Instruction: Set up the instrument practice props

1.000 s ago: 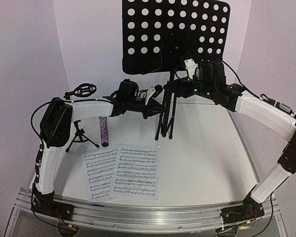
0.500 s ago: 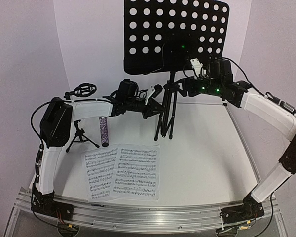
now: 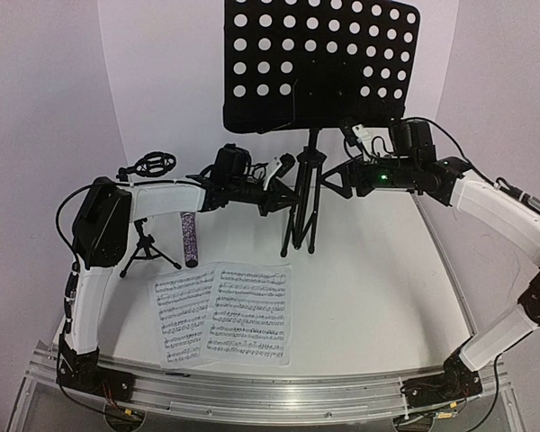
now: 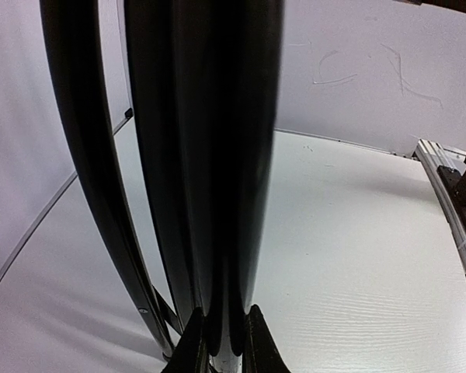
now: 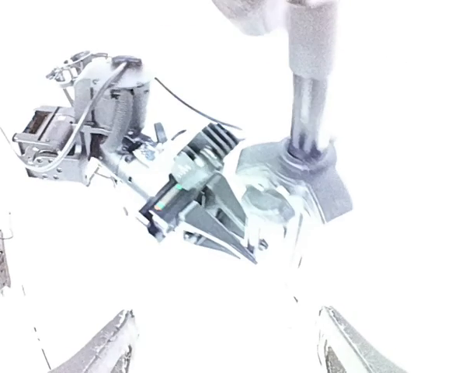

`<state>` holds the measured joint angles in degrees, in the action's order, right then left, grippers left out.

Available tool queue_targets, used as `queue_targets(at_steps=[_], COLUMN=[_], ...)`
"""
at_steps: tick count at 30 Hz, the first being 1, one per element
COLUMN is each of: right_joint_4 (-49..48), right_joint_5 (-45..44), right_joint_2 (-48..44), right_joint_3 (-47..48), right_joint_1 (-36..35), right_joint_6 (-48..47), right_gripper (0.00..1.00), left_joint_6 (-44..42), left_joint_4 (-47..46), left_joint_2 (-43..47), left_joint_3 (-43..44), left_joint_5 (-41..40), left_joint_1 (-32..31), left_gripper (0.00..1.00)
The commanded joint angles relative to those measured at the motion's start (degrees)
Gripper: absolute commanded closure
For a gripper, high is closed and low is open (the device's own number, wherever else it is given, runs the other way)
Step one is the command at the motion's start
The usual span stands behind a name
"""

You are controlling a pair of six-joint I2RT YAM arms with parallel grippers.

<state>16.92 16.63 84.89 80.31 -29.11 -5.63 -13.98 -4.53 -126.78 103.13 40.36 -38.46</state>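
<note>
The black music stand stands upright at the back, its perforated desk on top and its tripod legs folded close. My left gripper is shut on the stand's lower pole, which sits tight between its fingertips. My right gripper hovers open just right of the pole, apart from it; its washed-out wrist view shows the pole's hub ahead of the wide jaws. Two music sheets lie flat near the front. The glittery microphone stands beside the small mic stand.
White walls close in the back and both sides. An aluminium rail runs along the near edge with both arm bases on it. The left arm's body stands over the mic stand. Bare tabletop lies right of the sheets.
My right gripper has turned beside the stand's pole and dropped a little. The desk shifted slightly. The left gripper keeps its hold.
</note>
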Motion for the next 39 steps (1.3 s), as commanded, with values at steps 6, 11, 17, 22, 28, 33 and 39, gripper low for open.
queue_targets(at_steps=[6,11,17,22,28,33,39], right_joint_4=[-5.5,-22.5,-28.4,-33.6,-35.4,-36.0,-36.7], right_joint_5=[0.1,-0.6,-0.6,0.3,1.9,4.6,5.5], right_joint_2=[4.1,4.5,10.5,15.6,20.1,22.0,24.2], right_joint_3=[-5.5,-13.4,-12.6,-12.0,-8.4,-6.6,-4.3], right_joint_1=[2.1,2.3,3.2,4.9,4.9,5.0,4.9], right_joint_6=[-1.9,-0.8,-1.2,-1.9,-2.4,-1.7,-0.9], right_gripper=[0.31,0.31,0.31,0.31,0.37,0.38,0.49], left_joint_6=[1.1,0.1,0.6,0.7,0.8,1.1,1.3], left_joint_4=[2.5,1.8,1.7,1.7,1.7,1.3,1.4], left_joint_2=[2.3,2.2,2.1,2.1,1.9,1.9,1.7], left_joint_3=[-0.3,-0.3,-0.3,-0.7,-0.4,-0.5,-0.4], left_joint_5=[0.9,0.9,1.3,1.5,1.6,1.8,2.1], left_joint_1=[0.6,0.8,0.9,0.9,0.9,0.9,1.0], left_gripper=[1.00,1.00,1.00,1.00,1.00,1.00,1.00])
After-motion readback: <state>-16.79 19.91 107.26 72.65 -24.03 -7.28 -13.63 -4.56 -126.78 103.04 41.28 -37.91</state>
